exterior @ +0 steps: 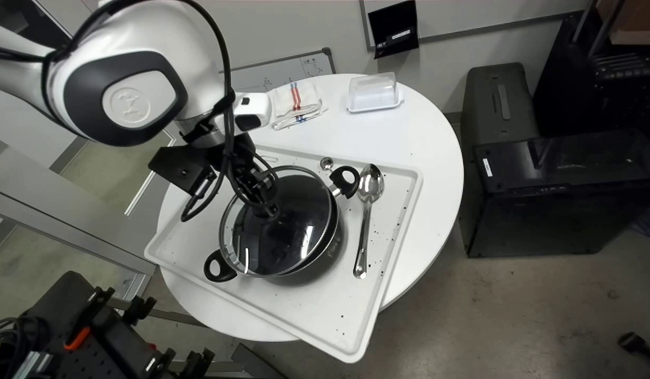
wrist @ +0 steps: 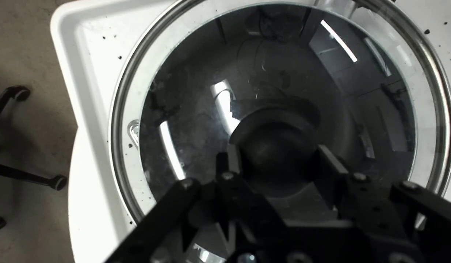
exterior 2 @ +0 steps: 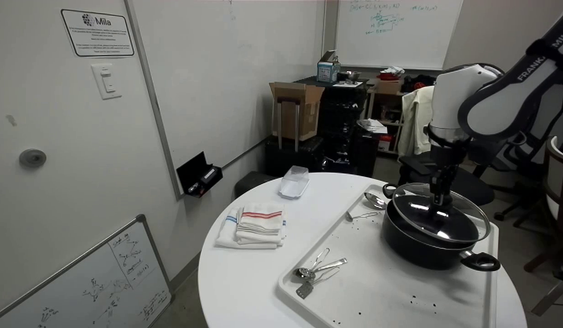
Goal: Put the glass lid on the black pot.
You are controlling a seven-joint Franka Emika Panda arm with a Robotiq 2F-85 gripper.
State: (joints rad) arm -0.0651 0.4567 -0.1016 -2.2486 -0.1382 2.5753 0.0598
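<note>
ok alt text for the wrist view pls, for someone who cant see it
A gripper holds a glass lid by its dark knob, the lid filling most of the frame. Through the glass shows a black pot, on a white tray dotted with dark specks.

Even light from above puts white streaks of glare on the glass lid [exterior: 290, 226] in all three views, keeps the tray [exterior: 314, 318] around it bright with only soft shading, and leaves the floor [exterior: 514, 316] well beyond it dim, while in the wrist view the knob [wrist: 278, 164] at its middle is dark and blurred.
</note>
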